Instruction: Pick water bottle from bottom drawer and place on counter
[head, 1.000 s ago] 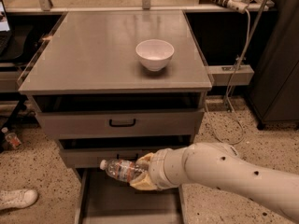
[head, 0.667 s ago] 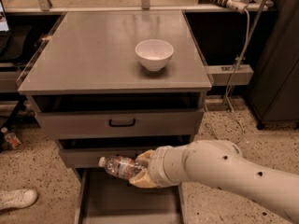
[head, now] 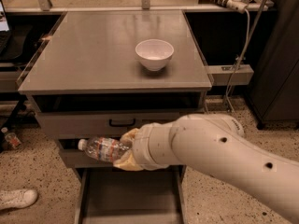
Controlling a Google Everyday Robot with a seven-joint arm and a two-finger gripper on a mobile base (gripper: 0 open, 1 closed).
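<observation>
Clamped between the tan padded fingers (head: 130,135) of the two-finger gripper (head: 122,149), one above and one below: the small clear plastic water bottle (head: 103,148) with a white cap and pale label band, pinched at its base end. Held lying on its side, cap pointing left, in the air just in front of the closed grey drawer fronts with the black handle (head: 122,122). Hangs above the wide grey metal bottom drawer (head: 131,197), pulled open below, and clear of its bare floor. Reached from the lower right by the thick white arm (head: 224,157). Not yet up at the large smooth flat grey counter (head: 93,55), shared with a round white bowl (head: 154,54) set right of centre. Probably light, though fill level impossible to tell. Looks thin-walled and springy, so likely to dent under a hard squeeze and to slip on its smooth plastic under a weak one. Gripped this near the base, likely to sag or swing at the cap end during a lift. Better taken across the round mid-body near the label, firmly but without crushing. Left to do: raise past the counter's thin front edge, carry over bare top left of the bowl, set down. Prone to roll if laid flat; probably steadier stood on its base, well back from the edge.
</observation>
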